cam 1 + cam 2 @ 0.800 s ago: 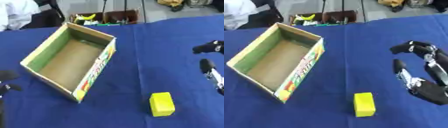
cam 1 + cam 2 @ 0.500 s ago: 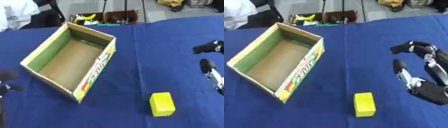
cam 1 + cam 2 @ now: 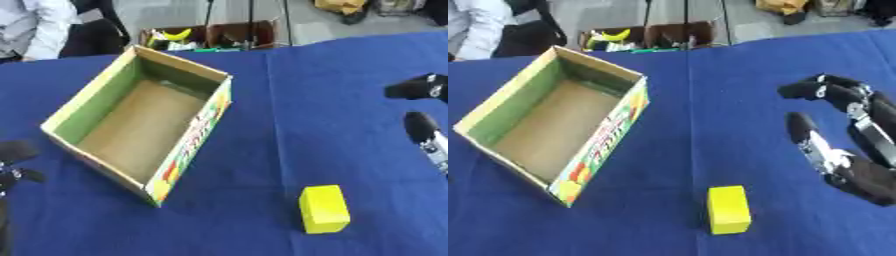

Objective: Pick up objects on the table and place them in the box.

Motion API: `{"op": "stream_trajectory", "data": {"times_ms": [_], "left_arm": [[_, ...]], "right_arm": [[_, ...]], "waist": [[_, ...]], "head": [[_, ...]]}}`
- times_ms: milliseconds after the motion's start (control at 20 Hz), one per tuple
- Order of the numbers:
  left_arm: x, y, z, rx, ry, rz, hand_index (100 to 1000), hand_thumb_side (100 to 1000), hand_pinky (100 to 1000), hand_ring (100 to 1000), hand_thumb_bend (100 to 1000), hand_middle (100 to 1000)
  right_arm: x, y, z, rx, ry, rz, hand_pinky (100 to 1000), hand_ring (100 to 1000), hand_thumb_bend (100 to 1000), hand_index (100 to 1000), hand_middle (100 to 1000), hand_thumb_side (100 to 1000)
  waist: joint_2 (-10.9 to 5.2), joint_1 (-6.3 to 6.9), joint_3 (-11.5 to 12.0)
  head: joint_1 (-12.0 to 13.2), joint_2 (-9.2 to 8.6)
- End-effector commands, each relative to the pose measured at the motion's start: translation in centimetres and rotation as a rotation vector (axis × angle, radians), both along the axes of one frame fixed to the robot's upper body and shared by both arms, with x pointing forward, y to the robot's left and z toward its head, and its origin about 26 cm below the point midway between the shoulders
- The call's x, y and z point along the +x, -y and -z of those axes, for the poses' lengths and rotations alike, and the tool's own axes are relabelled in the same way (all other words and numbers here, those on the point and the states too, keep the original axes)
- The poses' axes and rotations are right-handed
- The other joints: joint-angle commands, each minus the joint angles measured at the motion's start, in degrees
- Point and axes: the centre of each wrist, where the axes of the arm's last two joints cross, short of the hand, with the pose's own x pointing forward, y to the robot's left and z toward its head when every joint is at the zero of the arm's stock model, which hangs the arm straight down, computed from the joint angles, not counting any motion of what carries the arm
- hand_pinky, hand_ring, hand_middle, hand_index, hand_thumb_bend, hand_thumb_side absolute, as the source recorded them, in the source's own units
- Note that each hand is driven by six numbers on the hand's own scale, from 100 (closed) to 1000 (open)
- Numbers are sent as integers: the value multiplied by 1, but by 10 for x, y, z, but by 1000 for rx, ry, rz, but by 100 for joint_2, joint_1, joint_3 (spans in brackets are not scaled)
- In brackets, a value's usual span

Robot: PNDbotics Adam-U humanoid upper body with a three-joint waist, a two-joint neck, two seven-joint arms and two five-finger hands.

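Observation:
A yellow block (image 3: 729, 209) lies on the blue table near the front edge, right of the box. The open cardboard box (image 3: 140, 130), green inside with a printed side, sits left of centre and looks empty. My right hand (image 3: 846, 145) hovers at the right, higher than the block and farther back, fingers and thumb spread apart around nothing. A dark part of my left hand (image 3: 16, 162) shows at the left edge beside the box; its fingers are not readable.
Blue cloth (image 3: 289, 80) covers the table. Beyond the far edge stand open crates (image 3: 206, 37) with a banana and other items. A person in a white sleeve (image 3: 39, 25) is at the far left, away from the table.

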Motion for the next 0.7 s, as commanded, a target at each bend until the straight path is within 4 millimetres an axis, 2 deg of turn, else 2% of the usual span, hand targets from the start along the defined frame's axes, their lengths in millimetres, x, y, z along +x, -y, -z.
{"op": "stream_trajectory", "data": {"times_ms": [50,250,450,500,550,650,700], "left_arm": [[-2,-3,-8,27,23,2,906,980,446,678,106,661],[-3,-4,-8,31,20,2,906,980,446,679,105,661],[-3,-4,-8,32,19,2,906,980,446,679,105,661],[-3,-4,-8,32,19,3,906,980,446,679,106,661],[-2,-4,-9,32,19,4,906,980,446,679,106,662],[-2,-3,-9,32,19,5,906,980,446,679,106,662],[-2,-3,-9,32,18,5,906,980,446,679,107,662]], "right_arm": [[-6,0,-19,-107,64,19,760,777,321,828,709,1000],[-7,-5,-28,-195,66,42,764,785,389,839,716,1000],[-7,-9,-29,-230,57,50,765,786,393,839,716,1000],[-7,-10,-29,-232,55,50,793,805,473,840,717,1000],[-7,-11,-25,-238,37,42,797,807,503,842,716,987],[-7,-18,-17,-251,-17,17,809,812,495,846,716,960],[-7,-21,-14,-257,-41,4,816,811,502,852,703,889]], "waist": [[-178,-43,-14],[-206,-62,-36],[-212,-66,-48],[-211,-68,-47],[-208,-74,-42],[-208,-79,-38],[-208,-83,-35]], "head": [[-12,-28],[-22,-11],[-27,-8],[-30,-11],[-40,-17],[-49,-20],[-53,-23]]}}
